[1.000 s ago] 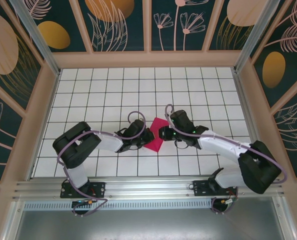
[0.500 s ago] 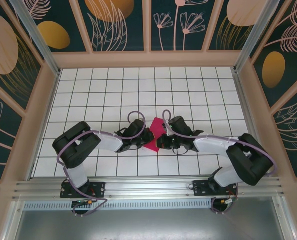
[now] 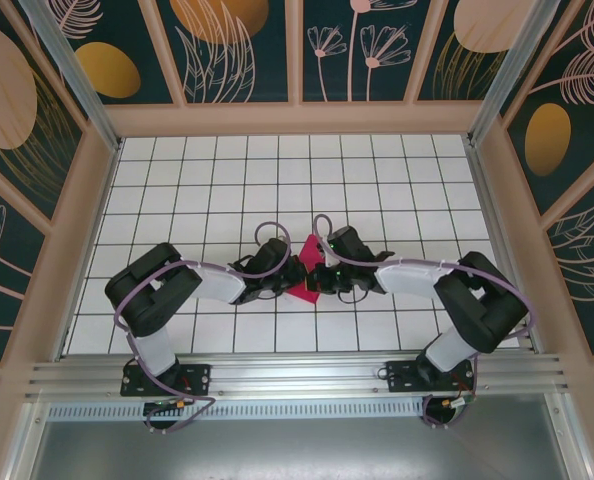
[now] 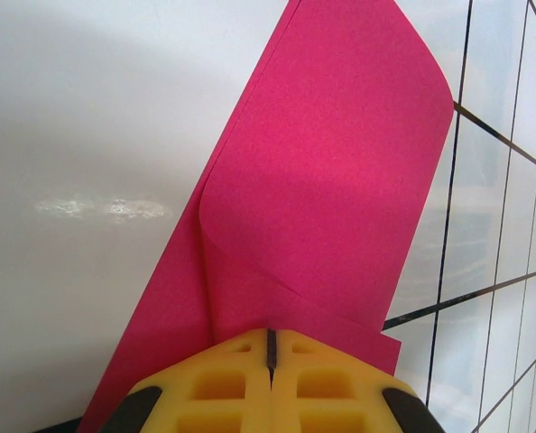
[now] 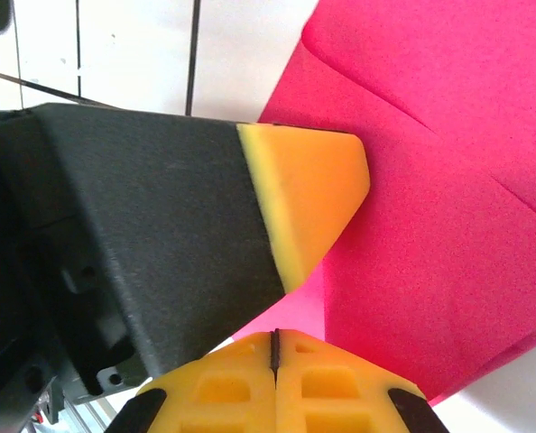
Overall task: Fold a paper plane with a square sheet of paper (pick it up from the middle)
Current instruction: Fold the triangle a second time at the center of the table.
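Top external view, centre: thin magenta-pink creased paper sheet, mid-fold. Left gripper and right gripper are clamped shut on it. Next move likely requires an aligned, flattened crease.

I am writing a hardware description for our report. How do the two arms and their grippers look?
The left arm and right arm have white links between bulky black joint housings, with a lilac cable looped along each. The left gripper and right gripper have yellow fingers with square recesses, backed in black.

Folded pink paper pinched in claw
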`<action>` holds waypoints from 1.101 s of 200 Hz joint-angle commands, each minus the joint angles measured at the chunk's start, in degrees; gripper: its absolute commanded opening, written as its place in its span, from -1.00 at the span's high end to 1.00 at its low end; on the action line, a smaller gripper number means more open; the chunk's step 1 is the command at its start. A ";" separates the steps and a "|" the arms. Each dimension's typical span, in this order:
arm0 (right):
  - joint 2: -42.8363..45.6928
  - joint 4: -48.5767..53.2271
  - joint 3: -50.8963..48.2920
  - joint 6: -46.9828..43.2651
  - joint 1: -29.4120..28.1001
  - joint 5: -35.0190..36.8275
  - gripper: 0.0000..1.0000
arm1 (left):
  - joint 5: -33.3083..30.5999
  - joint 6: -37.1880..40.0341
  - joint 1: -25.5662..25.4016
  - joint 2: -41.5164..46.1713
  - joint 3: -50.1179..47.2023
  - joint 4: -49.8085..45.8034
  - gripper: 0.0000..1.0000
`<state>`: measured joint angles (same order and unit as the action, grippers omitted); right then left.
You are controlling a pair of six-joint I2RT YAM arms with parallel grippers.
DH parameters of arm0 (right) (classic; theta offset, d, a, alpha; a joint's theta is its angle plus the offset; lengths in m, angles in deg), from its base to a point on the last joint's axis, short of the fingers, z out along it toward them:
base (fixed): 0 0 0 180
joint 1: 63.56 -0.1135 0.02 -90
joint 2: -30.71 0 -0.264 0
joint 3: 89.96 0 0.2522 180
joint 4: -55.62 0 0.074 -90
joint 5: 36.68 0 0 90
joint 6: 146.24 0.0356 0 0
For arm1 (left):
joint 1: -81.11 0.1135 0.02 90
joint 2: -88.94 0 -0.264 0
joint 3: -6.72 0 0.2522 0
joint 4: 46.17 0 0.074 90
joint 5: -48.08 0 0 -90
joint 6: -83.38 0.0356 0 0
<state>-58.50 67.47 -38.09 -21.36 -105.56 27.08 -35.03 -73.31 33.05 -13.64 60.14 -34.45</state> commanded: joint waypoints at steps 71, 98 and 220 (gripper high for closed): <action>-1.29 1.00 -3.09 -2.53 0.38 -0.80 0.98 | -0.26 1.08 -0.09 -1.21 -0.19 -3.50 0.99; -1.35 1.29 -3.98 -3.05 0.34 -1.94 0.95 | -0.30 1.12 -0.16 -1.38 -0.16 -3.52 0.98; 2.40 3.08 -0.66 -2.88 -0.58 -2.65 0.94 | 0.24 1.14 -0.08 -1.44 0.42 -3.68 0.98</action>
<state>-57.67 70.09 -40.37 -24.18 -105.61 26.19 -34.88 -73.29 33.05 -13.66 60.25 -34.65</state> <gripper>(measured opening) 0.066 0.049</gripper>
